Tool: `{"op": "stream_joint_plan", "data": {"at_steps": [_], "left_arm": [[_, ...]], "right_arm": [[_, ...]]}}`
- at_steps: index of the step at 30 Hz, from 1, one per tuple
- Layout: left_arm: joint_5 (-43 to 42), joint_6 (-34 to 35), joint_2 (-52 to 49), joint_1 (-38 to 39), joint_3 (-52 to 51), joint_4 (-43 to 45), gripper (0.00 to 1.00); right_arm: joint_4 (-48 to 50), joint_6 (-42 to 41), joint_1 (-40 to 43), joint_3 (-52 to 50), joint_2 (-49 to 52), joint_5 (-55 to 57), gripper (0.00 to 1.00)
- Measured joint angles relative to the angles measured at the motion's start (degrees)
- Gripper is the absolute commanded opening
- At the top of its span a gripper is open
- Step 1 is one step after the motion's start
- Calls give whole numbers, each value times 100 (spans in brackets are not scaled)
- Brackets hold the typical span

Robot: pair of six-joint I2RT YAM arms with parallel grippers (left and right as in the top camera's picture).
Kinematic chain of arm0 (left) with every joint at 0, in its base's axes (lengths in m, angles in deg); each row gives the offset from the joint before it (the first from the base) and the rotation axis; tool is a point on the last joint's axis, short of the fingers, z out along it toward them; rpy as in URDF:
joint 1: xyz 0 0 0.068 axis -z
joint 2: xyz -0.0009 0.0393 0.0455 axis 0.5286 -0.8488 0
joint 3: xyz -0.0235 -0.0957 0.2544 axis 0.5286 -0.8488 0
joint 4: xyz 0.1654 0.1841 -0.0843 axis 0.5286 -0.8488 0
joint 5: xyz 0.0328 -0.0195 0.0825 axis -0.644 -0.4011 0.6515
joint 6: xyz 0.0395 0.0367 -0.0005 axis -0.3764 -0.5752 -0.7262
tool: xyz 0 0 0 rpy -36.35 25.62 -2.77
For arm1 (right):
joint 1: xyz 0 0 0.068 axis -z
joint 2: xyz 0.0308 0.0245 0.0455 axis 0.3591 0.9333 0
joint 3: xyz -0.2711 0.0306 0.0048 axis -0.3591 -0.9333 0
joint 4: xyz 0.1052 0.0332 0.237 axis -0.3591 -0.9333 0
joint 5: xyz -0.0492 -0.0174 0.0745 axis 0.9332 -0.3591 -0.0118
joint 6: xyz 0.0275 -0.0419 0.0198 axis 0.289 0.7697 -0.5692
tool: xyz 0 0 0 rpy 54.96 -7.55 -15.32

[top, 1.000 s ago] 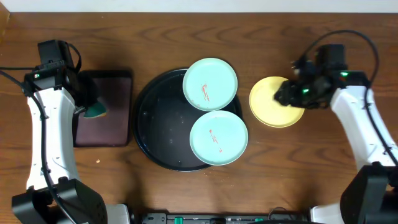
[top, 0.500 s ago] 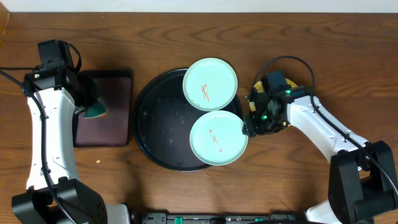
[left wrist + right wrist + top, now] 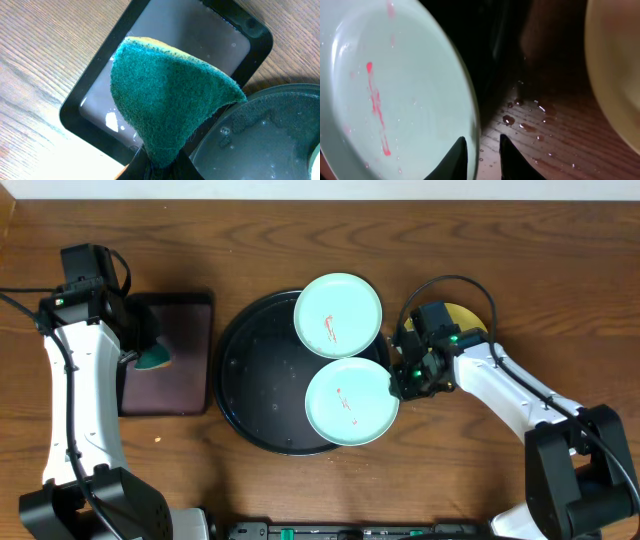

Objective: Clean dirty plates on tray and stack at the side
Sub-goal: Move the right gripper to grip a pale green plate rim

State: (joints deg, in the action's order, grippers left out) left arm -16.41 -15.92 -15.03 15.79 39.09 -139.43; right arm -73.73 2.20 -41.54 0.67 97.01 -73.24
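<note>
Two mint-blue plates with red smears lie on the round black tray (image 3: pixel 255 370): one at the far edge (image 3: pixel 338 315), one at the near right (image 3: pixel 350 402). The pale yellow plate (image 3: pixel 468 315) lies on the table to the right of the tray, partly hidden by my right arm. My right gripper (image 3: pixel 400 380) is low at the near plate's right rim. In the right wrist view its jaws (image 3: pixel 482 155) stand slightly apart astride that rim (image 3: pixel 395 85), with wet wood showing between. My left gripper (image 3: pixel 150 358) is shut on the teal sponge (image 3: pixel 165 95).
A dark rectangular tray (image 3: pixel 175 350) holding a little water lies left of the black tray, under the sponge. Water drops lie on the wood (image 3: pixel 520 122) between the black tray and the yellow plate (image 3: pixel 615 65).
My right gripper left the yellow plate, swung left and came down at the right rim of the near mint plate. The left arm has not moved.
</note>
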Motion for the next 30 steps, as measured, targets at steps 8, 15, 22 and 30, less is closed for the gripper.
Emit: {"op": "stream_joint_plan", "data": {"at_steps": [8, 15, 22, 30], "left_arm": [[0, 0, 0, 0, 0, 0, 7], [0, -2, 0, 0, 0, 2, 7], [0, -2, 0, 0, 0, 0, 7], [0, -2, 0, 0, 0, -2, 7]], "right_arm": [[61, -70, -50, 0, 57, 13, 1], [-168, 201, -459, 52, 72, -153, 1], [686, -448, -1060, 509, 92, -184, 1], [1869, -1613, -1781, 586, 518, 9, 1]]}}
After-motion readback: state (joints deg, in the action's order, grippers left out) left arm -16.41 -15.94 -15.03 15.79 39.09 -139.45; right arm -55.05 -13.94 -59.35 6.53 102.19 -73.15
